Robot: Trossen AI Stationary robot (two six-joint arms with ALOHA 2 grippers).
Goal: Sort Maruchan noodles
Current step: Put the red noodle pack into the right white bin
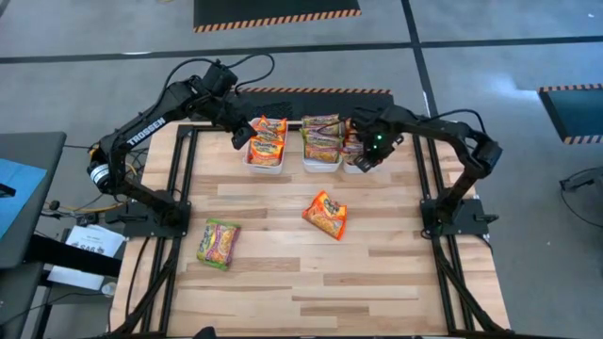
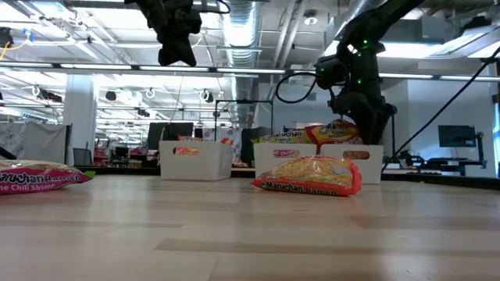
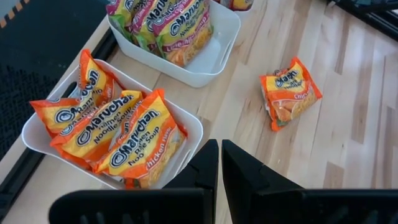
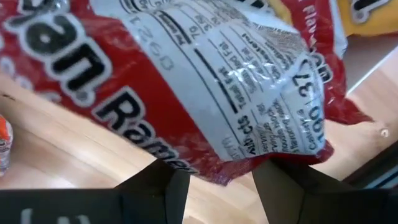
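Observation:
Three white bins stand at the table's far side. The left bin (image 1: 264, 168) holds orange Maruchan noodles (image 3: 118, 134), the middle bin (image 1: 320, 168) green ones (image 3: 177, 28), and the right bin (image 1: 359, 170) red ones. My left gripper (image 3: 220, 168) hangs shut, high above the left bin's near left corner, holding nothing. My right gripper (image 4: 221, 180) points down over the right bin, open, with the edge of a red packet (image 4: 186, 81) just past its fingertips. One orange packet (image 1: 325, 215) and one pink-green packet (image 1: 219, 243) lie flat on the table. My right gripper stands over the red packet's edge (image 4: 239, 171), fingers apart on either side and pointing down. I cannot tell whether the fingers touch it. The packet leans in the right bin and sticks up above its rim (image 2: 336, 131).
Open wood lies between the bins and the near edge, apart from the two loose packets. Black frame rails (image 1: 185, 188) run along the table's left and right sides. My left arm (image 1: 151, 127) reaches in from the far left.

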